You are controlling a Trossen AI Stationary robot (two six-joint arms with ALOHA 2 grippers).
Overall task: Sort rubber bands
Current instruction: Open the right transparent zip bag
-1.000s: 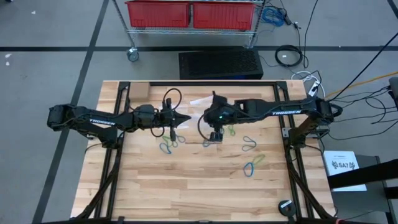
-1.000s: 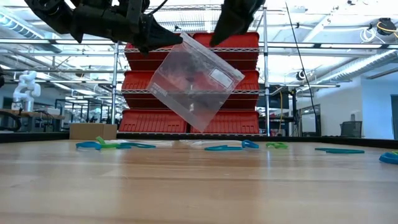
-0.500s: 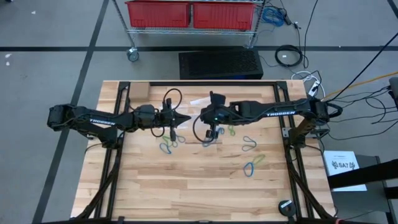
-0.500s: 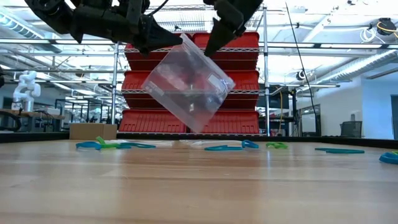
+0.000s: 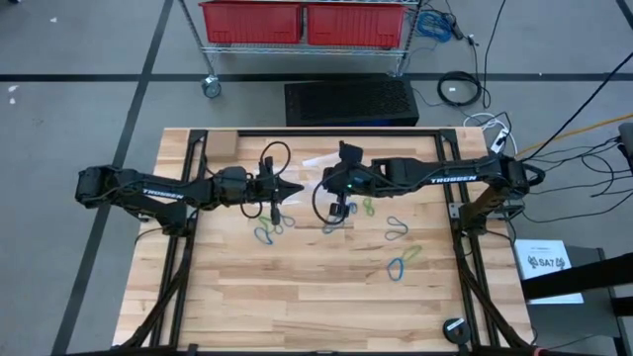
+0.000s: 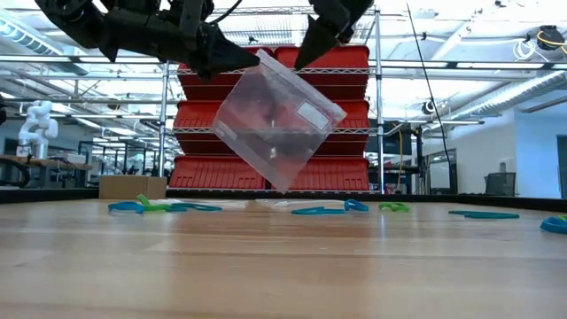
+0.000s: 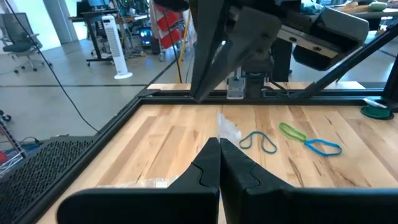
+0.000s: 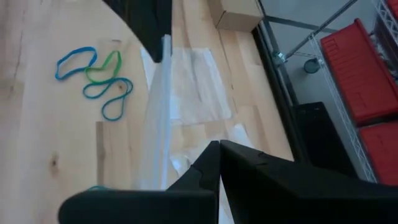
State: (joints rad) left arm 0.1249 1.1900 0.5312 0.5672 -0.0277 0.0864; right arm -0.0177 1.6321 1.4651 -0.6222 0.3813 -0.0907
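A clear plastic bag (image 6: 279, 120) hangs tilted above the table's middle. My left gripper (image 6: 257, 60) is shut on its upper corner. My right gripper (image 6: 299, 64) is shut and stands just above the bag's upper edge (image 8: 158, 112), a little to the right of my left gripper (image 5: 300, 188). I cannot tell whether it touches the bag. Blue, green and teal rubber bands lie loose on the table: a cluster (image 5: 267, 229) under my left gripper, one pair (image 5: 368, 206), another (image 5: 396, 229) and a third (image 5: 404, 262) toward the right. The low view shows them flat on the wood (image 6: 319, 211). My left gripper pinches the clear bag's upper corner (image 7: 226, 127) between its two fingers, coming level from the table's left. The bag is lifted clear and hangs tilted below the fingers, its lowest corner (image 6: 283, 184) well above the wood.
More clear bags (image 5: 321, 163) lie flat behind the grippers. A small cardboard box (image 5: 220, 145) sits at the far left corner. Black rails frame the table. The near half of the wood (image 5: 316, 297) holds a blue and green pair of bands and a round black thing, both toward the right. Red bins on a wire rack (image 6: 275, 168) stand beyond the far edge.
My right gripper dipped down toward my left gripper, then rose back to about where it started. The hanging bag tipped lower with that dip, its right corner dropping, and has swung back to its earlier tilt. My left gripper kept its hold.
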